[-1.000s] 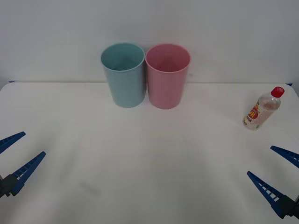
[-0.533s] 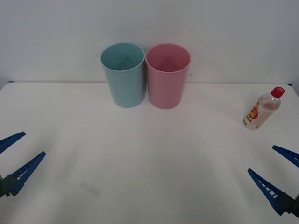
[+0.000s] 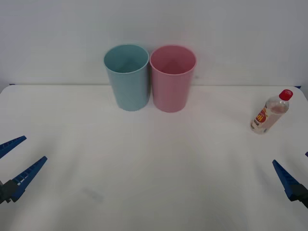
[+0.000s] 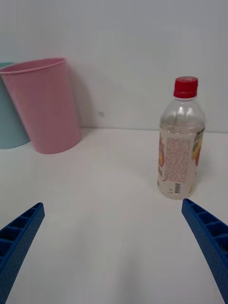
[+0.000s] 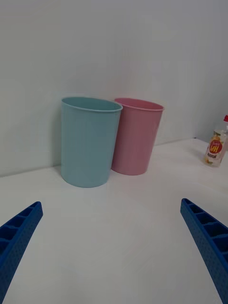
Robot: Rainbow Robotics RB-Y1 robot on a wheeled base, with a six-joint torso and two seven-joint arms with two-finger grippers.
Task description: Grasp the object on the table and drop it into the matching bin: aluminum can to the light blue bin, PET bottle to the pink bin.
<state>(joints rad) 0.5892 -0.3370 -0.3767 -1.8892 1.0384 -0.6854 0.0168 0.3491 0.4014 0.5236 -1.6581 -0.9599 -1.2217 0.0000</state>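
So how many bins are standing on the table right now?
2: the light blue bin at the table's far middle, and the pink bin right beside it, on the side nearer the bottle.

The bottle point(image 3: 271, 112) is small and clear with a red cap and a yellow-orange-red label. It stands upright on the white surface point(image 3: 154, 163), just ahead of the right gripper point(image 4: 114, 247), whose fingers are spread wide and apart from it. The pink bin point(image 3: 173, 78) and the light blue bin point(image 3: 127, 76) are tall, tapered cups with round rims, both upright and open at the top. They stand side by side, touching or nearly so, farther ahead of both grippers, with the blue one nearer the left gripper point(image 3: 14, 161).
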